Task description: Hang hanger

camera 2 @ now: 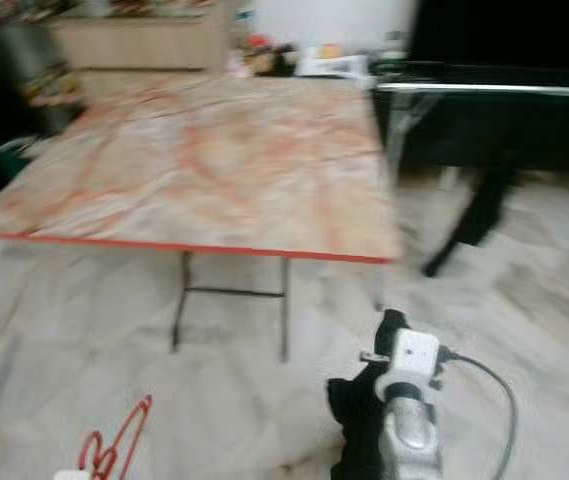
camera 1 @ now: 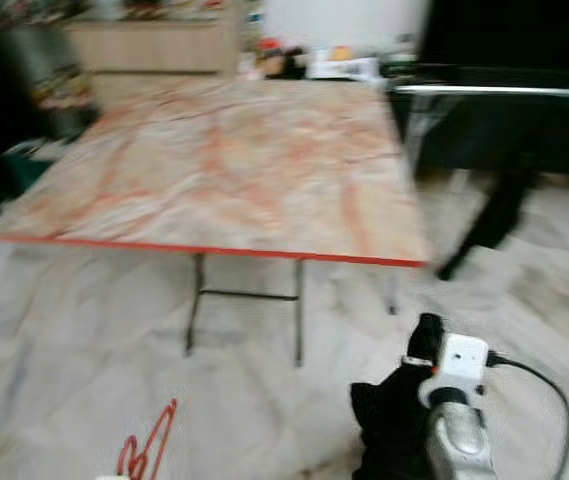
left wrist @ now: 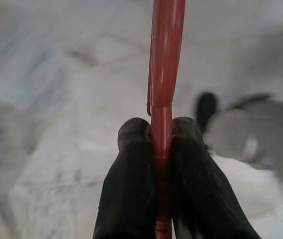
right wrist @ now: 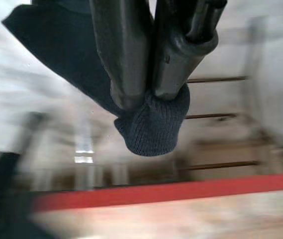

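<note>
In the left wrist view, a red plastic hanger [left wrist: 167, 74] runs straight out between my two black fingers, and my left gripper [left wrist: 160, 130] is shut on it. The same red hanger [camera 1: 149, 445] shows low on my left above the marble floor. My right gripper [right wrist: 143, 97] is shut on a black knitted cloth [right wrist: 151, 130], which bunches around the fingertips. That black cloth [camera 1: 389, 425] hangs below my right wrist camera [camera 1: 454, 365] at the lower right. The eye views are blurred.
A folding table [camera 1: 224, 160] with a pink marbled top, a red front edge and thin metal legs stands straight ahead. A dark piece of furniture with a silver bar [camera 1: 494, 92] is at the right. Cluttered shelves [camera 1: 144, 40] line the far wall.
</note>
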Motion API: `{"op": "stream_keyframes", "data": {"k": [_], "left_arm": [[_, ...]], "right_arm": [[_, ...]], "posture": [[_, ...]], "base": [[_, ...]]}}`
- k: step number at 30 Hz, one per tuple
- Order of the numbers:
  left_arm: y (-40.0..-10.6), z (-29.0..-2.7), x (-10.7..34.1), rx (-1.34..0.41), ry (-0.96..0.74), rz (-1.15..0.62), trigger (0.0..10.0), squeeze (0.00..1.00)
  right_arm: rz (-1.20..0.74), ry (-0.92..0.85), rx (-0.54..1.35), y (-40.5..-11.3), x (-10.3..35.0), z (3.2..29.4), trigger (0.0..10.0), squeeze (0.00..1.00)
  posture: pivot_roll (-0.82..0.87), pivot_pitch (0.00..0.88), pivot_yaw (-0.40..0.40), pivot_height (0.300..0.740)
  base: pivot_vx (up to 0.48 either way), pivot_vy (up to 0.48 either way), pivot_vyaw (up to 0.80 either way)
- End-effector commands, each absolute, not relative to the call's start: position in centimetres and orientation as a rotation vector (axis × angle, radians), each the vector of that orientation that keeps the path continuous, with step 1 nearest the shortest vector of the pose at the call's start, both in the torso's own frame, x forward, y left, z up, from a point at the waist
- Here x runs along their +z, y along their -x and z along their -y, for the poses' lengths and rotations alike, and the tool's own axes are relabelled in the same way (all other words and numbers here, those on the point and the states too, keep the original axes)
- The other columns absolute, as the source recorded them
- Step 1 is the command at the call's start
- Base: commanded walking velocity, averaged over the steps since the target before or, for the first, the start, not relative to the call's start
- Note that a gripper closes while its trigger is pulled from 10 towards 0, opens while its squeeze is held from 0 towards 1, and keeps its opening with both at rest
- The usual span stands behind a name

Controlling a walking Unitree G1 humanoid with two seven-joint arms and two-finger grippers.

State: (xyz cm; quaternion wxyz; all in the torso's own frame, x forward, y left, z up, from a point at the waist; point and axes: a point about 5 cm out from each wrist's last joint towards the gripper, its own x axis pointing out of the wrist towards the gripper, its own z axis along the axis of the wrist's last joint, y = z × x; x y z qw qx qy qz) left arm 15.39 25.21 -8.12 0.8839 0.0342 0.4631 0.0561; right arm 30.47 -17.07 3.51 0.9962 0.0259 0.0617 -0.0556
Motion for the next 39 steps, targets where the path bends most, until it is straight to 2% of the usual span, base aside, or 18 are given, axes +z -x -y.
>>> {"op": "stream_keyframes", "data": {"k": [1, 5, 21, 30, 39], "left_arm": [[-14.7, -24.9, -8.5, 0.115, -0.066, -0.992, 10.0, 0.0], [-14.8, -25.0, -8.5, 0.111, -0.075, -0.987, 10.0, 0.0], [-15.2, -24.4, -8.4, 0.075, -0.079, -0.967, 10.0, 0.0], [-14.8, -24.2, -8.6, 0.071, -0.076, -0.983, 10.0, 0.0], [-14.3, -24.5, -8.7, 0.056, -0.089, -1.004, 10.0, 0.0]], "right_arm": [[-0.082, -0.034, -0.128, -30.8, 4.3, 18.0, 10.0, 0.0], [-0.079, -0.045, -0.137, -30.9, 4.4, 18.1, 10.0, 0.0], [-0.026, -0.035, -0.251, -31.2, 5.5, 19.1, 10.0, 0.0], [0.178, 0.037, -0.274, -33.0, 10.5, 19.7, 10.0, 0.0], [0.236, 0.037, -0.27, -33.6, 12.4, 19.5, 10.0, 0.0]], "posture": [[0.07, 0.062, 0.043, 0.74], [0.07, 0.06, 0.044, 0.74], [0.07, 0.05, 0.044, 0.74], [0.07, 0.053, 0.041, 0.74], [0.07, 0.053, 0.037, 0.74]], "base": [[0.0, 0.48, 0.8], [0.0, -0.006, 0.56], [0.0, 0.0, 0.0], [0.0, 0.0, 0.0], [0.0, 0.0, 0.0]]}}
